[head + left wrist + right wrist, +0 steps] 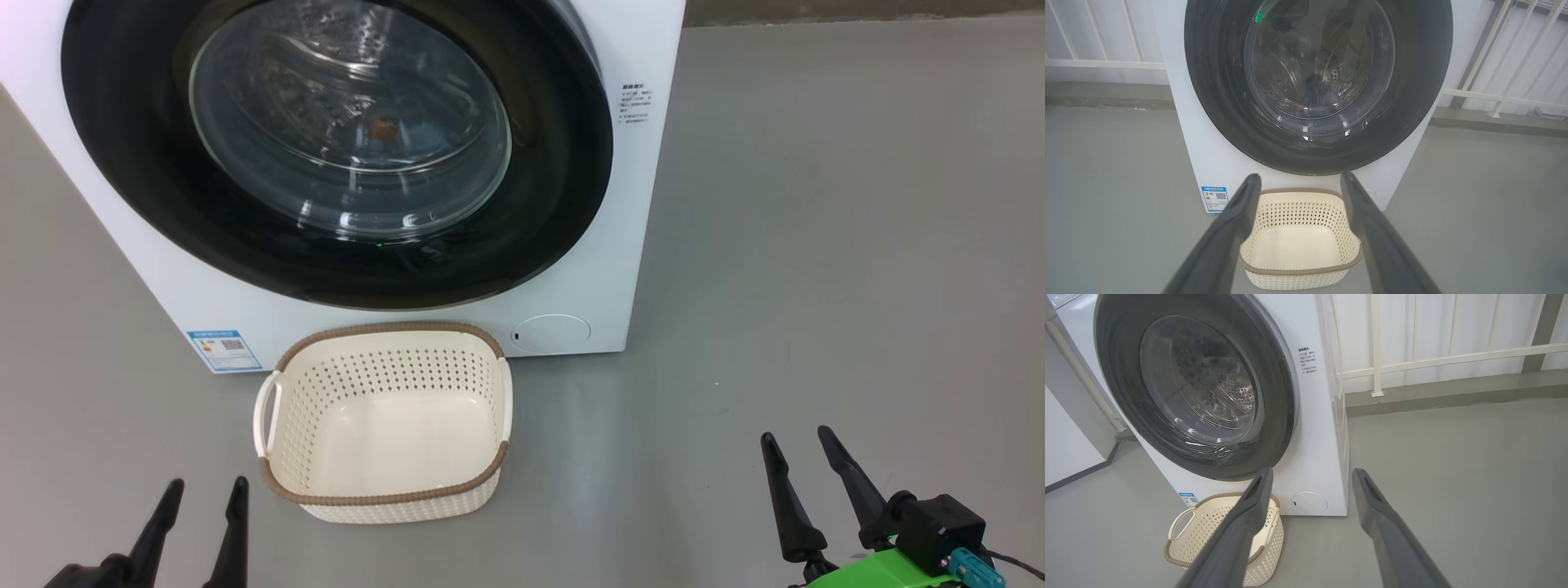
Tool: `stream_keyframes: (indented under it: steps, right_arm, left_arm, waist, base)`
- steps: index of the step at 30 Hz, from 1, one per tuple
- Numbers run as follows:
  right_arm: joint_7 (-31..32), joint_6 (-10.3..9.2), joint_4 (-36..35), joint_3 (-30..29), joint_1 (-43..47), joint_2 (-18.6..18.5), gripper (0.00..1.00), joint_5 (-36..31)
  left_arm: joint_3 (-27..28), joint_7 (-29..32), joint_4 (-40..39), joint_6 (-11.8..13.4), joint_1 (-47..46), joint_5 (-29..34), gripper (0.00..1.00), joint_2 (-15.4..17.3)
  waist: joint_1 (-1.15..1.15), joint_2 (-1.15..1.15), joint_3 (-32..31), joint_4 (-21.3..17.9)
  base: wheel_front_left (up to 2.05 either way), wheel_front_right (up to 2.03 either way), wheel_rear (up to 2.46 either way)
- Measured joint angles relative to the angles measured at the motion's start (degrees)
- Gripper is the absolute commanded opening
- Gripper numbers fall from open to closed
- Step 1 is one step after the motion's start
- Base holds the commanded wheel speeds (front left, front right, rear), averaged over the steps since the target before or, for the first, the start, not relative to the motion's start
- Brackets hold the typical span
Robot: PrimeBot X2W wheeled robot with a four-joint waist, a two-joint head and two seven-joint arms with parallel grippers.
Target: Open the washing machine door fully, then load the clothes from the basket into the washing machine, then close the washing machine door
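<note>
1. Dark, long-fingered left gripper (208, 488) at the near left, spread wide, nothing between the fingers, above grey floor (816, 245).
2. Just right of that claw and slightly farther: the basket (384, 329), cream and perforated, upright on the floor, apart from the fingers, bare bottom showing. From the left wrist, framed between that claw's two fingers.
3. Blue energy sticker (224, 349) low on the machine's left front corner, beyond the basket's left handle.
4. Directly behind the basket: the washing machine (629, 245), white; far rim of the basket close against its front, contact impossible to judge.
5. Glossy black and round, the washing machine door (131, 163), shut flat against the front, far beyond both claws and well apart from them. Behind its glass, steel drum and a small orange-brown patch (382, 127), too dim to name.
6. Round white service flap (551, 333) low on the machine's right, just past the basket's far right corner.
7. Right gripper (796, 437) at the near right, likewise wide and holding nothing, well apart from the basket on its left.
</note>
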Motion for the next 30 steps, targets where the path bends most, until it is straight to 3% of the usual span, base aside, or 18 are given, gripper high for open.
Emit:
stream_keyframes:
  steps: [30]
  right_arm:
    - [0.0,0.01,0.34,-1.02,0.01,0.08,1.0,-0.31]
  left_arm:
    - [-0.04,0.01,0.03,0.0,0.81,0.08,1.0,-0.02]
  waist:
    - [0.0,0.0,-0.79,0.61]
  base:
    - [0.0,0.0,0.0]
